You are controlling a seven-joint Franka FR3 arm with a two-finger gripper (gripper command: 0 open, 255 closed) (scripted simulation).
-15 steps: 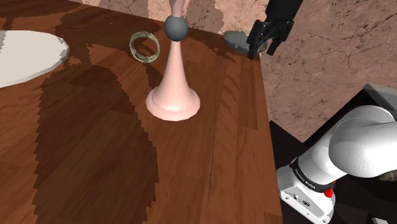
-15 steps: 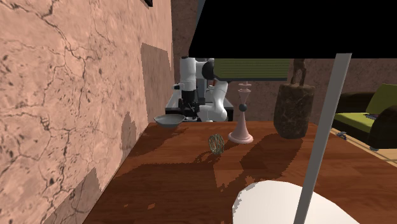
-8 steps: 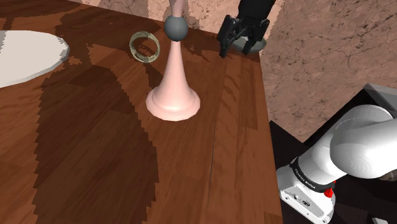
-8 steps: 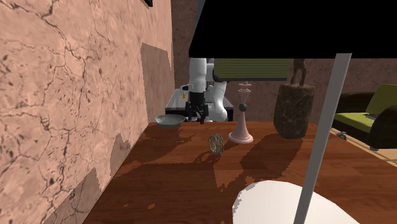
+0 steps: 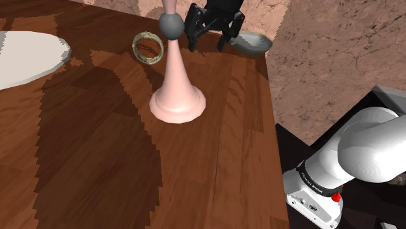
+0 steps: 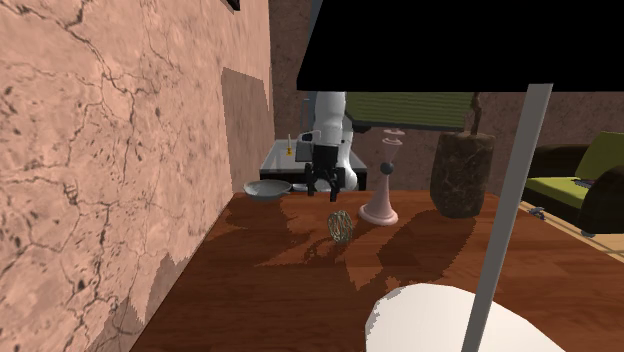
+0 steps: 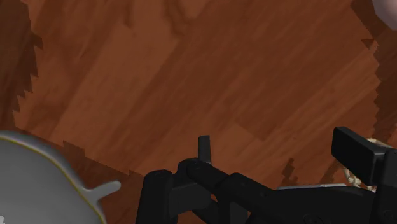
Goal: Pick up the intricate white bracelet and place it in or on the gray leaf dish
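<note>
The bracelet [image 5: 148, 47] is a pale olive, latticed ring lying on the brown wooden table [image 5: 215, 162]; it also appears in the second exterior view [image 6: 340, 225]. The gray dish [image 5: 254, 43] sits at the table's far corner [image 6: 267, 188]. My gripper [image 5: 207, 41] hangs open and empty just above the table between the dish and the bracelet, its fingers pointing down. In the wrist view the gripper [image 7: 280, 153] is over bare wood. The dish [image 7: 38, 184] lies off one side of it, and a sliver of the bracelet [image 7: 376, 145] shows behind the other finger.
A tall pink stand [image 5: 177, 91] with a grey ball [image 5: 171, 25] rises to one side of gripper and bracelet, close to both. A white round plate [image 5: 26, 55] lies at the shoulder view's left. A dark vase [image 6: 462, 175] stands on the far side. The table edge runs beside the dish.
My gripper moved from beyond the table corner, over the dish, toward the shoulder view's left, ending near the pink stand. The stand's top has shifted slightly left.
</note>
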